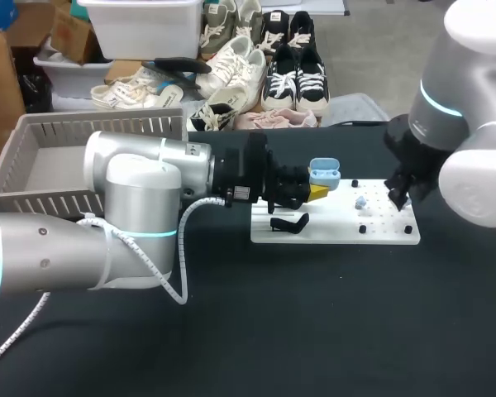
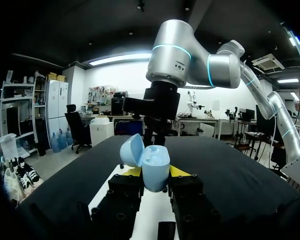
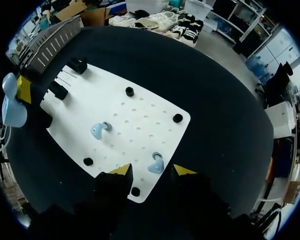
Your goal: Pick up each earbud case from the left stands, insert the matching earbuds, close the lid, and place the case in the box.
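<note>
The left arm stretches level across the black bench (image 1: 331, 314) from its left edge. Its left hand (image 2: 155, 172) is clenched on the open light-blue plastic earbud case (image 2: 155, 167) over the left end of the white pegboard (image 1: 331, 231). The right arm hangs over the board's right end, right hand (image 3: 151, 171) released, a light-blue earbud (image 3: 156, 164) lying between its fingers. A second earbud (image 3: 99, 131) lies mid-board. The hands stand well apart. The slatted grey box (image 1: 66, 157) sits at the bench's far left corner.

A table (image 1: 331, 331) with a flat, matte black top fills most of the head view. In the left wrist view its dark surface catches a faint grey sheen of light.
</note>
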Robot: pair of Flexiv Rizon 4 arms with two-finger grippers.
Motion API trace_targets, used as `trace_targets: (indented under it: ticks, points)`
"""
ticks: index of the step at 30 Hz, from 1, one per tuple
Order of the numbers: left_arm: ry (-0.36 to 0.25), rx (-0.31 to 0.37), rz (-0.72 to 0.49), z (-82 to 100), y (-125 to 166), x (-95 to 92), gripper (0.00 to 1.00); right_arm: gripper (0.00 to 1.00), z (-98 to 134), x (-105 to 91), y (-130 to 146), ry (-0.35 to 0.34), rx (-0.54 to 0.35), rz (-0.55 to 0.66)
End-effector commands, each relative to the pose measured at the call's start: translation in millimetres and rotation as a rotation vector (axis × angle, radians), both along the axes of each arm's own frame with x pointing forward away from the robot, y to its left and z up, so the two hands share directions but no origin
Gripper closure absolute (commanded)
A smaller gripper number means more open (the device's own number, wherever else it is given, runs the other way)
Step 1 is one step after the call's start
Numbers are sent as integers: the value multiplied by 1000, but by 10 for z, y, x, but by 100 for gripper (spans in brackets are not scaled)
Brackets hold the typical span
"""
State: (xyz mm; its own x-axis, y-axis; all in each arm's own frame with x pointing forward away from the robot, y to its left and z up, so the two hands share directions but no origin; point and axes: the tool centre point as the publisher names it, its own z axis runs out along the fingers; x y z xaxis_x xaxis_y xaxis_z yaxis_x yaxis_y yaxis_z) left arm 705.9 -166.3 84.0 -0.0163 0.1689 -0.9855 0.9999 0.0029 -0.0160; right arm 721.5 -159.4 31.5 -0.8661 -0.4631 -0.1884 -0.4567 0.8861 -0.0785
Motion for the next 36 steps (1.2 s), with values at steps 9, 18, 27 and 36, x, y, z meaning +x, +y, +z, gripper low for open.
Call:
trace_targets:
  ticks: [9, 18, 27, 36]
  points:
    - [-2, -1, 4, -5, -1, -9, 100, 55, -24, -34, -11, -4, 14, -12]
    - [-2, -1, 4, -5, -1, -9, 100, 58, -36, -20, -19, -1, 18, -20]
    - [-2, -1, 4, -5, -1, -9, 100, 65, -52, 6, -13, 2, 21, -23]
    - [-2, -1, 4, -5, -1, -9, 100, 71, -61, 14, -6, 7, 21, -26]
